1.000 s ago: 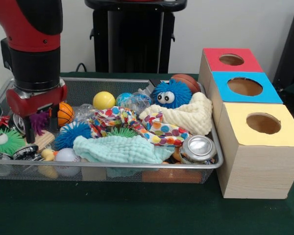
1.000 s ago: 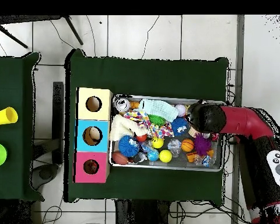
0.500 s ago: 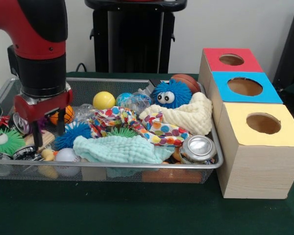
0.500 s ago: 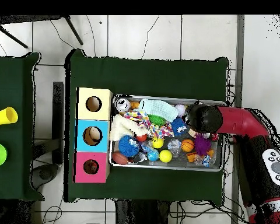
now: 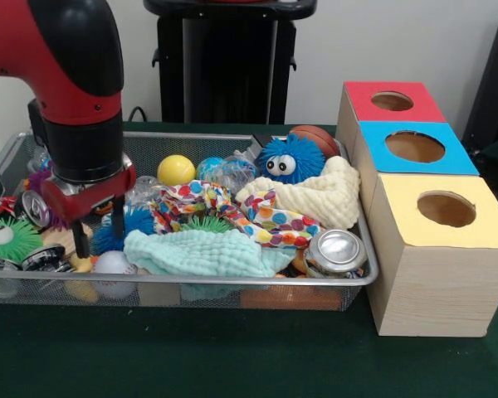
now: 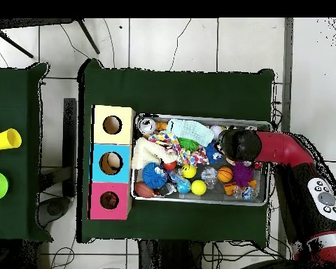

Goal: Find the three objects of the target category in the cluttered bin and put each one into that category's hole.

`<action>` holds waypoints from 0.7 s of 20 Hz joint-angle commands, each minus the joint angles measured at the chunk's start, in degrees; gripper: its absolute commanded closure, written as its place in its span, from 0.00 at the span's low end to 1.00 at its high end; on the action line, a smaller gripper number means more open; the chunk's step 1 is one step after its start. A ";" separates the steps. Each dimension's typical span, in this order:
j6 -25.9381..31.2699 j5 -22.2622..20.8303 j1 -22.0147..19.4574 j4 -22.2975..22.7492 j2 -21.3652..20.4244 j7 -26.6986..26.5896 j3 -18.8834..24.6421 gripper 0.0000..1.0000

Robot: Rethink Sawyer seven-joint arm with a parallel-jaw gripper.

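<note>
The red and black arm [image 5: 70, 75] entered from the upper left of the front view and hung vertically over the left end of the wire-mesh bin [image 5: 232, 141], its gripper [image 5: 98, 225] pointing straight down with the two dark fingers [image 5: 81, 240] spread apart and nothing between them. The fingertips stood just above a blue spiky ball [image 5: 133, 224] and beside a white ball [image 5: 114, 263], near the mint cloth [image 5: 199, 253]. The three-hole box [image 5: 423, 207] stood at the right, touching the bin.

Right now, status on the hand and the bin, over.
Hand open, empty, low over the bin's end farthest from the boxes. Blue spiky ball and white ball directly beneath. Mint cloth crowding alongside.
</note>
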 commanded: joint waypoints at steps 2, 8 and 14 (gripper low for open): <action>-3.21 -2.13 -1.59 -2.11 5.34 -2.45 2.62 0.00; -3.53 -3.25 -1.77 -3.14 4.99 -5.02 3.59 0.00; -3.92 -3.75 -2.49 -4.85 5.77 -7.09 4.86 0.00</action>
